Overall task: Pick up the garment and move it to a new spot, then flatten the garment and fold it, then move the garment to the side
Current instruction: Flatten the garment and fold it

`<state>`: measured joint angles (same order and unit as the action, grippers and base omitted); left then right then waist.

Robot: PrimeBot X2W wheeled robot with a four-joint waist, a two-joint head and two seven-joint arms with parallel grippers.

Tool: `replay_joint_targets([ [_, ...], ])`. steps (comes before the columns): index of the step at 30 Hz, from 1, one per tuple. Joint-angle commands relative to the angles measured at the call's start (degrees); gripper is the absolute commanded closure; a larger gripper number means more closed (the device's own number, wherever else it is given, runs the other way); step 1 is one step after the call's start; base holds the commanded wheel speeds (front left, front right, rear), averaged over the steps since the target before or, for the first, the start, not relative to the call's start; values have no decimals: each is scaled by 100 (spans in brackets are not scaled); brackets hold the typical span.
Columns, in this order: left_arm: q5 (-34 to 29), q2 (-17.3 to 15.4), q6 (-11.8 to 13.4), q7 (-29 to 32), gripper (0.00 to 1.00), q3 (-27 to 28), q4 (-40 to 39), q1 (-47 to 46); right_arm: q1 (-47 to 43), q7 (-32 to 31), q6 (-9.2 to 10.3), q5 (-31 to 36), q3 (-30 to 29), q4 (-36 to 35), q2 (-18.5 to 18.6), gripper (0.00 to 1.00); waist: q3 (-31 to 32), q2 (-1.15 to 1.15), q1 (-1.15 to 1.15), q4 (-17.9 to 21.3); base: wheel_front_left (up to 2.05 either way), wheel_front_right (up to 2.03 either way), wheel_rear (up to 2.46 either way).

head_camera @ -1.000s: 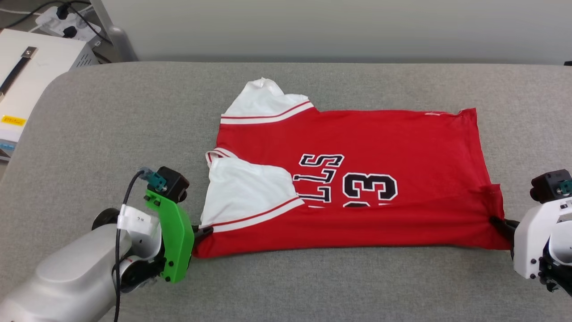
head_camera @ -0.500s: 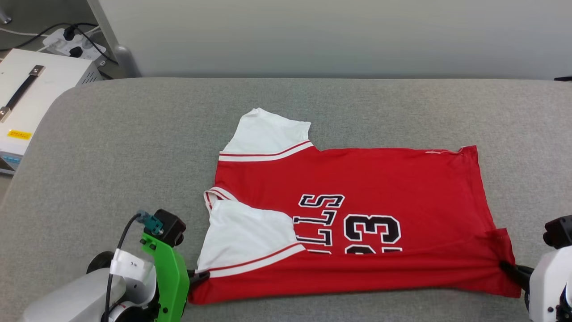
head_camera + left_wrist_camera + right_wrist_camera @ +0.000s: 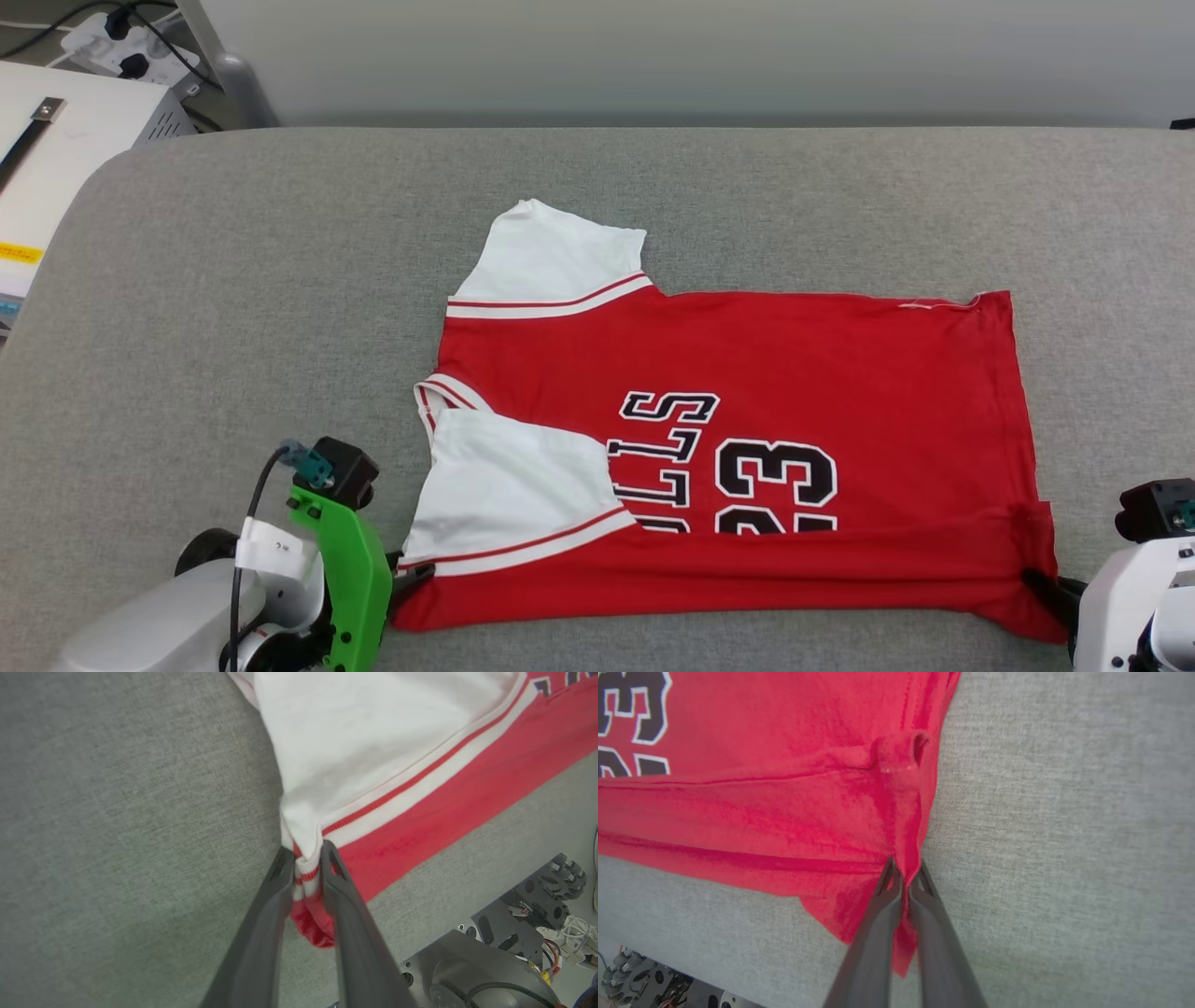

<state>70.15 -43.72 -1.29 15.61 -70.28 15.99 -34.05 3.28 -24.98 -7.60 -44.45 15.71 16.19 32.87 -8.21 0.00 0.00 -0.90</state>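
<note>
Garment [image 3: 747, 373], a red white-sleeved jersey T-shirt, has been stretched flatter between left gripper [image 3: 306, 851] and right gripper [image 3: 905, 864], the right clamped on its corner, the left opening to let its corner go, ready for further folding.

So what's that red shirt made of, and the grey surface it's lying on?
The shirt looks like thin, soft knit, cotton or polyester, matte: it creases and bunches at its pinched corners. The grey surface looks like woven upholstery cloth, matte, with a fine flecked weave; its rounded corner hints at padding beneath.
</note>
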Motion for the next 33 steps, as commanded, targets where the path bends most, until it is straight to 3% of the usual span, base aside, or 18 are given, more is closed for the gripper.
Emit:
replay_joint_targets([
  [1, -2, -55, 3, -79, 0, 46, 66, 22, 14, 114, 11, 110, -22, 77, -36, 0, 53, 0, 0, -7, 0, 0, 0],
  [9, -196, -409, 84, -345, 0, 374, -78, -442, 51, 1018, 11, 637, -331, -335, -106, 0, 253, 0, 0, -1, 0, 0, 0],
  [15, -548, -427, 235, -694, 0, 734, -112, -1143, 207, 1788, 11, 1261, -704, -845, -485, 0, 140, 0, 0, 140, 0, 0, 0],
  [19, -847, -291, 238, -775, 0, 896, 0, -1781, 289, 2162, 11, 1623, -988, -1202, -840, 0, -129, 0, 0, 267, 0, 0, 0],
  [25, -962, 197, 79, -716, 0, 1141, 535, -2768, 424, 2462, 11, 2077, -1201, -1679, -1282, 0, -708, 0, 0, 485, 0, 0, 0],
  [33, -858, 803, -304, 272, 0, 1074, 1688, -3924, 763, 2594, 11, 2352, -1034, -2032, -1523, 0, -1440, 0, 0, 823, 0, 0, 0],
])
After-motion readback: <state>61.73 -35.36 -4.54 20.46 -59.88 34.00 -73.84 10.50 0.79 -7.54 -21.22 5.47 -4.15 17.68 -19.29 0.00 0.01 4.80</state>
